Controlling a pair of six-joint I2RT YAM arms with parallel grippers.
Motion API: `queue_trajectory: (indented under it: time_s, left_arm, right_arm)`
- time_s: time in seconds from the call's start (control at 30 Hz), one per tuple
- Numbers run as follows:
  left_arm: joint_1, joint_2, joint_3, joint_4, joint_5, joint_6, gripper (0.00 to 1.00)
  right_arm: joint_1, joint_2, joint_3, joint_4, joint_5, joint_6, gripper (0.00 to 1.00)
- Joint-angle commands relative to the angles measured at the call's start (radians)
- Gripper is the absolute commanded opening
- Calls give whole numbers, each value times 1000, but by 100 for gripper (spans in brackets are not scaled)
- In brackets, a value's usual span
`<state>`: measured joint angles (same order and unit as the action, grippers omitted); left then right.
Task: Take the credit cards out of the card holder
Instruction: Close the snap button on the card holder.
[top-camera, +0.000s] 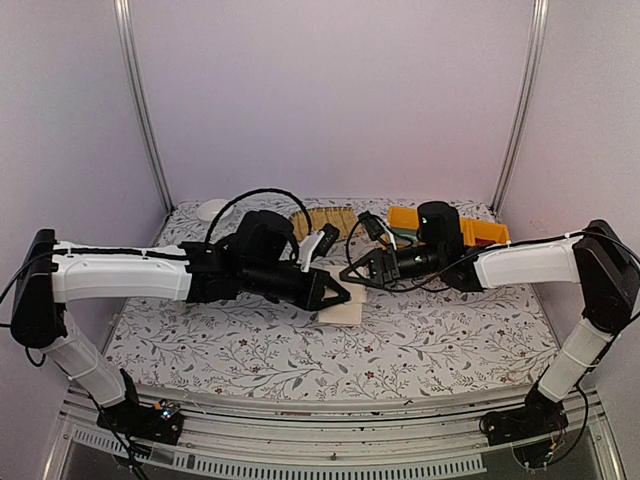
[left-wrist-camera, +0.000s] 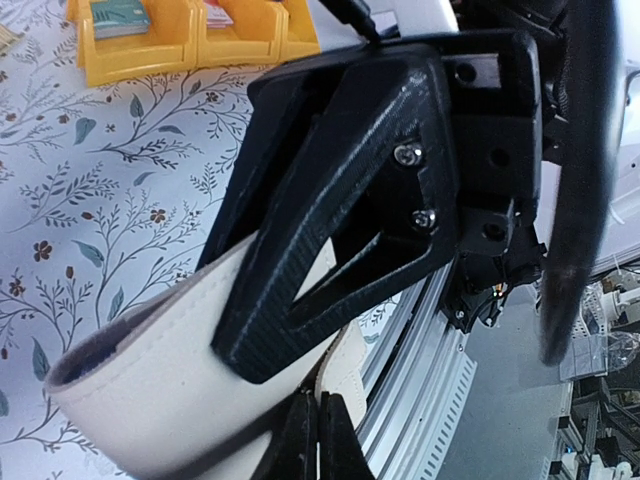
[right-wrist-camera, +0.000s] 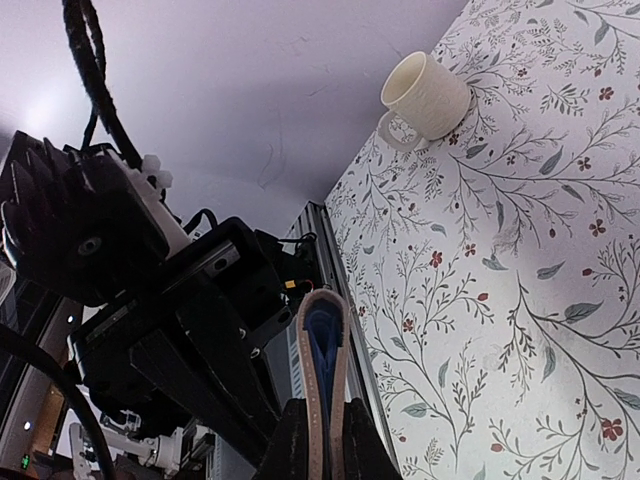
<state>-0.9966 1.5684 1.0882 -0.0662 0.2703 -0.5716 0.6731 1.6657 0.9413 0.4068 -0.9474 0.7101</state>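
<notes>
The card holder (top-camera: 342, 312), cream and folded, hangs just above the flowered table between my two grippers. My right gripper (right-wrist-camera: 322, 435) is shut on it; in that wrist view I look along its tan edge (right-wrist-camera: 318, 345), with a blue layer between the leaves. I cannot tell whether that blue is a credit card; no card shows plainly. In the left wrist view the holder (left-wrist-camera: 150, 370) fills the lower left, clamped by the black right gripper (left-wrist-camera: 262, 357). My left gripper (left-wrist-camera: 318, 435) is shut on the holder's stitched cream edge (left-wrist-camera: 352, 372), which shows between its fingers.
Yellow bins (top-camera: 445, 224) with small items stand at the back right, also in the left wrist view (left-wrist-camera: 180, 45). A woven straw mat (top-camera: 330, 218) lies at the back middle. A white cup (right-wrist-camera: 425, 92) sits at the back left. The table's metal rail (left-wrist-camera: 430, 360) runs in front of the holder.
</notes>
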Motion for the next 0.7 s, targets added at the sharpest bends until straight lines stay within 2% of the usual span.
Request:
queue_trajectory:
  time_s: [0.0, 0.33, 0.53, 0.67]
  left_arm:
    - [13, -13, -2, -16, -42, 16, 0]
    - [13, -50, -8, 38, -53, 57, 0]
    - [12, -63, -30, 132, 40, 40, 0]
    - [17, -54, -27, 92, 13, 33, 0]
  right_arm:
    - [-2, -36, 29, 36, -59, -15, 2]
    - [24, -18, 20, -1, -67, -39, 2]
    - [25, 14, 52, -25, -82, -17, 2]
    - [23, 13, 56, -22, -92, -9, 1]
